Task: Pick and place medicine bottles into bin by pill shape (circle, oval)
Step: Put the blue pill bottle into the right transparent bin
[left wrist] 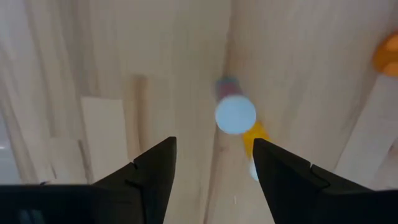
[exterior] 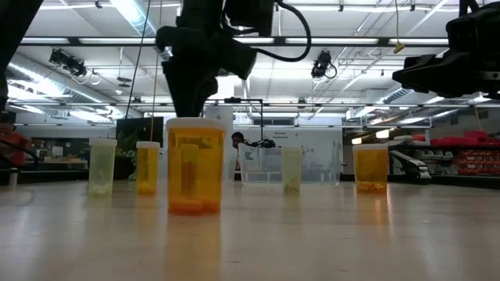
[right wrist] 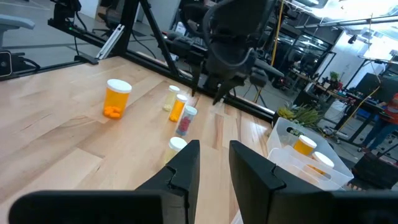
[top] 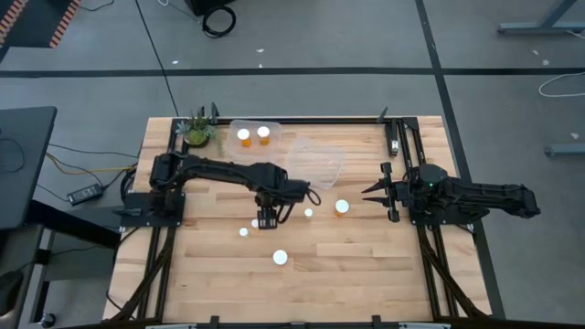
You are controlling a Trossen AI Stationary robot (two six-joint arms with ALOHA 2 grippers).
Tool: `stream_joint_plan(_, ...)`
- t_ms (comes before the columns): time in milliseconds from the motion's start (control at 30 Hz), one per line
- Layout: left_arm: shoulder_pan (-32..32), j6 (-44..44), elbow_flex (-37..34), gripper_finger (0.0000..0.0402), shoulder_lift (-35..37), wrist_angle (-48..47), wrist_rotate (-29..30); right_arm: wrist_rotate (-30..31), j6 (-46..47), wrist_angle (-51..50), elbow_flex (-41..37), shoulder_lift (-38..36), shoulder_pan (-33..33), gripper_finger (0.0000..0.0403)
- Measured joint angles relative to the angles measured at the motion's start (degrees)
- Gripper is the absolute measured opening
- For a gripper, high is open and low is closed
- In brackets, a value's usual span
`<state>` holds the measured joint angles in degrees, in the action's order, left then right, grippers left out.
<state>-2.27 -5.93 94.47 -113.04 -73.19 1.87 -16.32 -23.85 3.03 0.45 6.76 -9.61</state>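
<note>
From above, the left claw [top: 266, 219] hangs over mid-bench [top: 366, 265], a small bottle [top: 256, 223] just beside it. Its wrist view shows the fingers [left wrist: 155, 168] apart, empty, the white-capped bottle [left wrist: 236, 114] beyond them. The right claw [top: 370, 193] waits aside, slightly open.

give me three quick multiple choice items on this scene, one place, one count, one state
1. The left hand hangs: A over small bottles on the table; B inside a drawer; C beside the right arm.
2. Bottles in the bin by the plant: A none; B two; C five.
3. Left hand: A shut on a bottle; B open, empty; C out of sight.

A, the high view shows it above them; B, two white caps sit inside; B, its fingers stand apart, gripping nothing.
</note>
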Motion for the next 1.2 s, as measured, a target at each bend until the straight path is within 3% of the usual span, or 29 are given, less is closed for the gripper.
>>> stream_joint_plan(133, -0.3, -2.9, -5.8, 0.0219, 3.4, 1.9, 0.0, 0.0, 0.0, 0.0, 0.0, 0.0, 0.0, 0.0093)
stream_joint_plan(367, -0.6, -7.0, -15.3, 0.0217, 9.2, 13.8, 0.0, 0.0, 0.0, 0.0, 0.0, 0.0, 0.0, 0.0093)
stream_joint_plan(700, -0.5, -11.2, -16.5, 0.0219, 9.7, 15.7, -2.1, 0.0, 0.0, 0.0, 0.0, 0.0, 0.0, 0.0093)
stream_joint_plan(1033, -0.6, -15.6, -18.5, 0.028, 9.6, 16.5, -2.9, 0.0, 0.0, 0.0, 0.0, 0.0, 0.0, 0.0093)
stream_joint_plan(1200, -0.6, -15.5, -21.0, 0.0288, 9.6, 20.9, -2.9, 0.0, 0.0, 0.0, 0.0, 0.0, 0.0, 0.0093)
